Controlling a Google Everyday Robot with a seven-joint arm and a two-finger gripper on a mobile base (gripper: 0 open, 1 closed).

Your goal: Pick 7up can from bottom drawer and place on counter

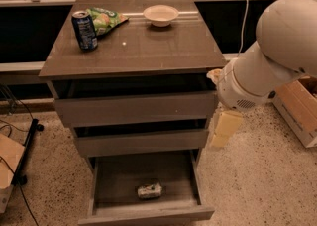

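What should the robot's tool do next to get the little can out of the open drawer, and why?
Probably lower the tool and bring it leftward in the view, over the 7up can. The can lies on its side in the open bottom drawer. The tool hangs just off the right end of the middle drawer, higher than the can and apart from it.
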